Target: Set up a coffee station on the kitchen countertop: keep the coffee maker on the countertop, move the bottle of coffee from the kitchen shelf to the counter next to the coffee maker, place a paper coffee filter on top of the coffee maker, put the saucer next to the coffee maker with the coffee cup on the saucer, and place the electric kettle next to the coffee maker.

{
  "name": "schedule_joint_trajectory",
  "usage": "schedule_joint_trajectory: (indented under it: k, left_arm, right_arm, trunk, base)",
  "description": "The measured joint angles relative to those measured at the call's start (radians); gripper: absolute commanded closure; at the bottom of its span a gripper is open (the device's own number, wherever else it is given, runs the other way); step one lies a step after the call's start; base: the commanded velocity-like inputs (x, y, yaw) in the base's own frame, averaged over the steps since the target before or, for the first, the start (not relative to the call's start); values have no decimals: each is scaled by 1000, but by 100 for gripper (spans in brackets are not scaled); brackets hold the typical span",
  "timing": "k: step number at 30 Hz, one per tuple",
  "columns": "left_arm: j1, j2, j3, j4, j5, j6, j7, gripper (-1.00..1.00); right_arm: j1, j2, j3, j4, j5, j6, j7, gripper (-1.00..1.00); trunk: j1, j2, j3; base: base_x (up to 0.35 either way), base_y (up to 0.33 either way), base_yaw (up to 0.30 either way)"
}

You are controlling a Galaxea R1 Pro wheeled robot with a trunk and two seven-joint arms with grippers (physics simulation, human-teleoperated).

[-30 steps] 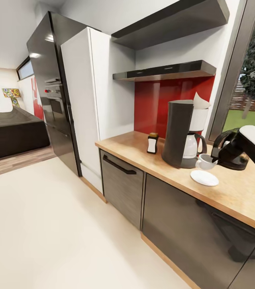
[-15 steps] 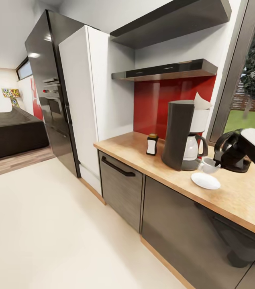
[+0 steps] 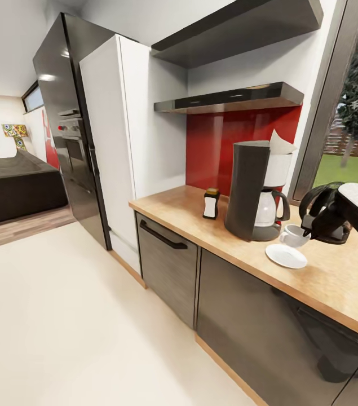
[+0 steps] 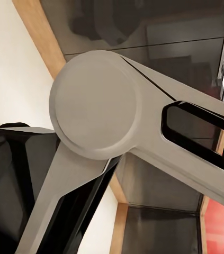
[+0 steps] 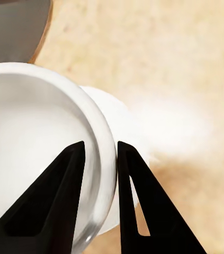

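Speckled wood-look tabletop [image 3: 336,276], right of frame, carries one coffee maker [image 3: 252,192] with one paper coffee filter [image 3: 281,144] on top, and one bottle of coffee [image 3: 211,203] just left of it: those steps look done. One electric kettle [image 3: 324,214] stands at far right. One saucer [image 3: 286,255] lies bare; the right tool [image 5: 100,180] pinches the one coffee cup [image 3: 293,235] by its rim just above it. The left tool's state I cannot tell.

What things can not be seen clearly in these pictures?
- Electric kettle, head view: largely hidden behind the right arm.
- Coffee cup: whether it touches the saucer is unclear.
- Bottle of coffee, head view: label too small to read.
- Left wrist view: arm link blocks the fingers.
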Motion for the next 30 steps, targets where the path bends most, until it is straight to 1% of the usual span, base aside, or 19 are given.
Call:
schedule_joint_trajectory:
  k: [3,5,6,9,10,18,21,30]
  left_arm:
    - [0,1,0,0,0,0,0,-100]
    - [0,4,0,0,0,1,0,-100]
    - [0,4,0,0,0,1,0,-100]
    - [0,6,0,0,0,2,0,-100]
    - [0,6,0,0,0,2,0,-100]
    - [0,7,0,0,0,2,0,-100]
    - [0,7,0,0,0,2,0,-100]
    - [0,7,0,0,0,2,0,-100]
  right_arm:
    - [0,0,22,0,0,0,0,100]
    - [0,1,62,0,0,-1,0,100]
    - [0,2,70,0,0,-1,0,100]
    - [0,3,86,0,0,-1,0,100]
    - [0,3,89,1,0,-1,0,100]
    - [0,5,99,1,0,-1,0,100]
    - [0,5,99,1,0,-1,0,100]
    - [0,5,101,0,0,-1,0,100]
  trunk:
    - [0,0,0]
    - [0,0,0]
    - [0,0,0]
    - [11,-21,-9]
    - [15,-28,-12]
    - [15,-28,-13]
    - [27,-49,-22]
    - [27,-49,-22]
  base:
    - [1,-2,0]
    - [0,0,0]
    - [0,0,0]
    - [0,0,0]
    - [0,0,0]
    - [0,0,0]
    - [0,0,0]
    - [0,0,0]
